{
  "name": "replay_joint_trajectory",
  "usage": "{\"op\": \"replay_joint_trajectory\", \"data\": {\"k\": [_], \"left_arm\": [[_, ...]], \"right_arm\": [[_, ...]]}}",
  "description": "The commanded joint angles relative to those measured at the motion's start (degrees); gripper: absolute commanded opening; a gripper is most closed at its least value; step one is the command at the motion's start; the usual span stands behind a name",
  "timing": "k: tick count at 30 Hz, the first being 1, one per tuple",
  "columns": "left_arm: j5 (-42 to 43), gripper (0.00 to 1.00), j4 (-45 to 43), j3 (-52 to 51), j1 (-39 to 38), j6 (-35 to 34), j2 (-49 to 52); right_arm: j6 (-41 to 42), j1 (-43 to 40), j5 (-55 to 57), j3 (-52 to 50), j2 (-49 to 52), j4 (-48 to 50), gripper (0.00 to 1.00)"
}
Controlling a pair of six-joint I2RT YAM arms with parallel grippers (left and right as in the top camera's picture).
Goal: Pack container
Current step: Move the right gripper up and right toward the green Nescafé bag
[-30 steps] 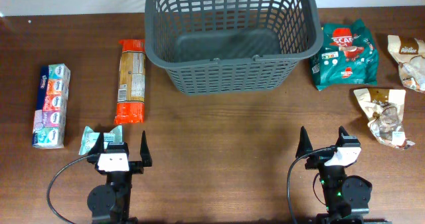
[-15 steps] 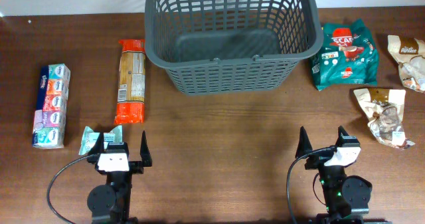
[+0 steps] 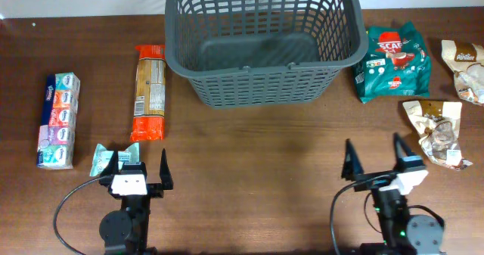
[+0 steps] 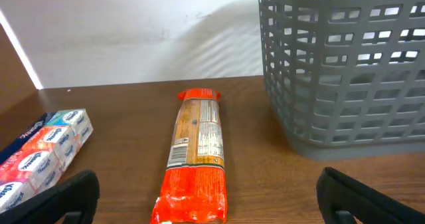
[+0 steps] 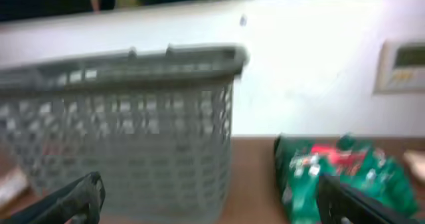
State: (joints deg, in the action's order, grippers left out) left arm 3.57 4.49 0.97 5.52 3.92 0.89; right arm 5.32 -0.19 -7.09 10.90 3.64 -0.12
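Six packets and one container share the brown bench (image 3: 257, 145). Near the left edge lies a multipack of tissues (image 3: 58, 120), its long side running front to back. Just beside its near end sits a small teal packet (image 3: 102, 159), close against the left end effector (image 3: 139, 167), which stands over the near edge with its fingers wide apart and nothing between them. A long orange pasta packet (image 3: 149, 92) lies lengthwise between the tissues and the container (image 3: 257, 85), a big dark grey lattice basket standing upright at the middle of the far edge. Just right of the basket lies a green bag (image 3: 392, 62). The right end effector (image 3: 374, 155) hangs over the near edge, its fingers likewise spread and clear of every packet. In the far right corner rests a pale snack bag (image 3: 463, 67), and a crumpled brown bag (image 3: 436, 130) lies nearer, along the right edge.
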Motion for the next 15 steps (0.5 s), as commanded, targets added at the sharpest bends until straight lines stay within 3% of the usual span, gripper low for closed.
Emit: {"op": "replay_joint_trajectory", "data": {"k": [1,3,7,10,15], "left_arm": [[-0.6,0.99,-0.1,-0.5,-0.3,0.9,-0.5],[-0.6,0.99,-0.1,-0.5,-0.3,0.9,-0.5],[-0.6,0.99,-0.1,-0.5,-0.3,0.9,-0.5],[-0.6,0.99,-0.1,-0.5,-0.3,0.9,-0.5],[-0.6,0.99,-0.1,-0.5,-0.3,0.9,-0.5]], "right_arm": [[-0.7,-0.2,6.3,6.5,5.7,0.6,0.99],[-1.2,-0.2,10.0,11.5,12.6,1.8,0.99],[-11.3,-0.3,15.4,25.0,30.2,1.3,0.99],[-17.9,-0.3,24.9,39.3,44.9,-3.6,0.99],[-19.3,-0.3,33.3,64.5,64.3,-15.3,0.99]]}}
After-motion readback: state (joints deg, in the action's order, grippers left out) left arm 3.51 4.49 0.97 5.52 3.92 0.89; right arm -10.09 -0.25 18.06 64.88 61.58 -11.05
